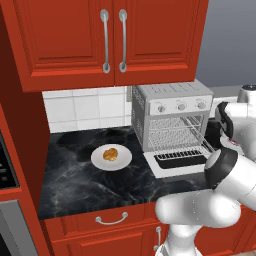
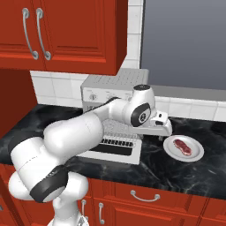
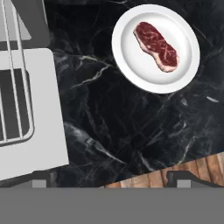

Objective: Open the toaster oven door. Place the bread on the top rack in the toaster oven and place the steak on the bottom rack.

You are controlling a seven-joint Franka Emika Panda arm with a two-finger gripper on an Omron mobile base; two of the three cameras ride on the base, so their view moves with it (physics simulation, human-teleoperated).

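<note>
The boxy silver-grey toaster oven (image 1: 172,117) stands at the back of the black marble counter (image 1: 75,170) with its pale-framed, dark-glass door (image 1: 176,161) already dropped flat toward the near edge. Inside, a thin wire-grid top rack (image 1: 176,125) sits above the lower wire rack (image 1: 177,141), and one of them appears pulled out a little over the door.

The small golden-brown roll of bread (image 1: 110,154) waits on a round white plate (image 1: 98,161) to the left of the oven. The flat red-pink steak (image 3: 156,45) lies on its own white plate (image 3: 131,57) on the right, well apart from the door.

The two-finger gripper (image 3: 111,178) hangs above the bare counter between the open door and the steak plate, its jaws spread wide and holding nothing.

Risks from here (my judgement only): the steak is thin and flat, so a shallow descent could close on air or skid the plate. The protruding rack edge beside the hand could be clipped on a leftward swing. Loading the steak first may also crowd the later bread placement.
</note>
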